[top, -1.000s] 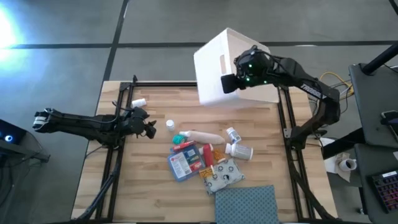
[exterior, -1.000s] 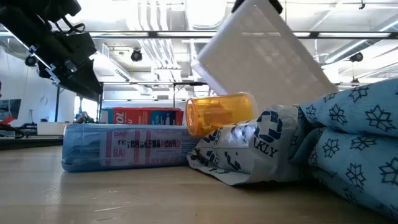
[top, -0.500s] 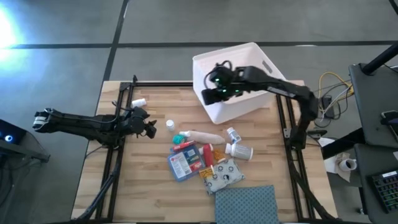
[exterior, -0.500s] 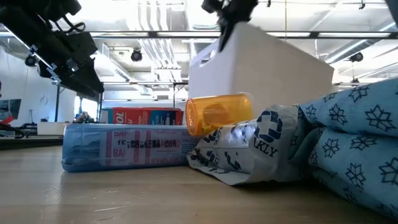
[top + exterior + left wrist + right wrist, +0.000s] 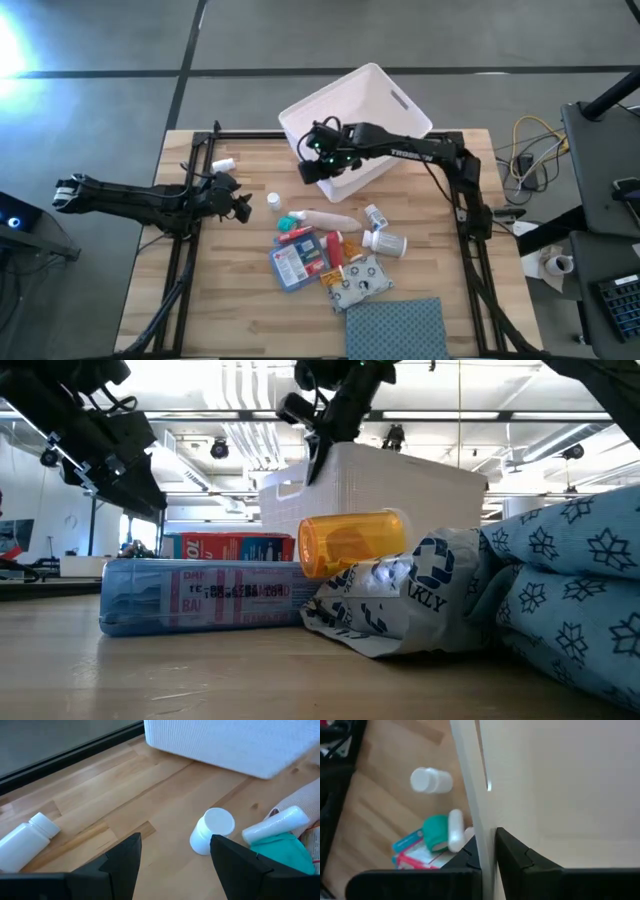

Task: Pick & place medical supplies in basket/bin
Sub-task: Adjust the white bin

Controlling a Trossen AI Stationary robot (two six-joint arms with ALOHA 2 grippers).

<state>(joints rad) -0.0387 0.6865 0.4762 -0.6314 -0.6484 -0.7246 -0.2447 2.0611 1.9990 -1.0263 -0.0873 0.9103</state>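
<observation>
- Right claw (image 5: 312, 165) is pinched tight on the near wall of the white bin (image 5: 385, 95), one finger inside and one outside.
- The bin sits at the table's far edge, partly overhanging it. I'd say set it flat, fully on the wood, before letting go.
- Just in front lie the supplies: a small white bottle (image 5: 272, 201), a green-capped tube (image 5: 320, 218), and flat packets (image 5: 300, 262). Keep clear of them.
- Left claw (image 5: 238, 207) waits with fingers apart, low over the table's left side, near that bottle.
</observation>
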